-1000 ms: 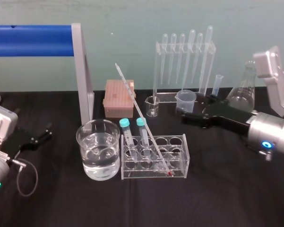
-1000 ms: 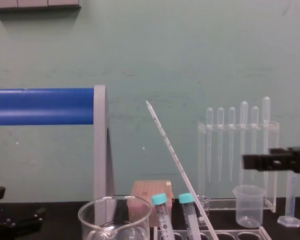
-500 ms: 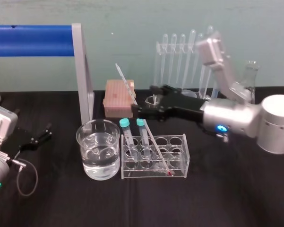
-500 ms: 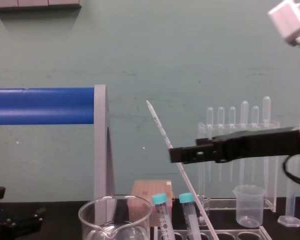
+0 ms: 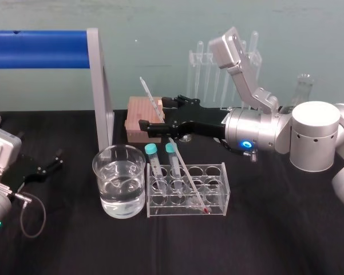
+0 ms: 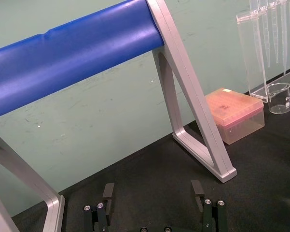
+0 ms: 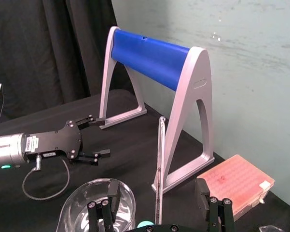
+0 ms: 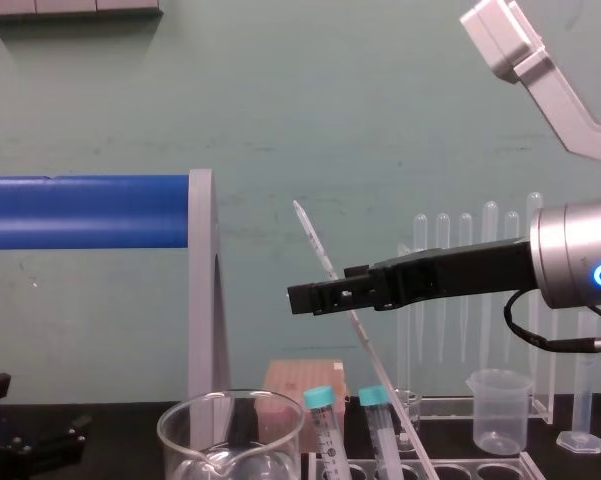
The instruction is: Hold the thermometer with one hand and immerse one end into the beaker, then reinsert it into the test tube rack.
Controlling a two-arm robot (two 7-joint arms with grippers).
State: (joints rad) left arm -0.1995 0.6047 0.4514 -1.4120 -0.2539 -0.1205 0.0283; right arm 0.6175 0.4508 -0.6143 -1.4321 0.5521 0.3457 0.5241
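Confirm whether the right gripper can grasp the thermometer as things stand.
Probably yes: the open right gripper has its fingers either side of the thermometer's upper shaft, nothing between them and the glass. The left gripper lies parked.

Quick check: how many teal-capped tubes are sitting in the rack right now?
2. Both stand at the left end of the rack, beside the beaker: one tube nearest it, the other tube just right. None seem hidden.

Beaker [image 5: 105, 172], thermometer [image 5: 150, 98]: clear glossy glass. Rack [image 5: 217, 197]: clear glossy acrylic. Right gripper [image 5: 154, 114]: matt black, wrist [image 5: 257, 129] satin metal. Table [image 5: 263, 240]: matt black cloth.
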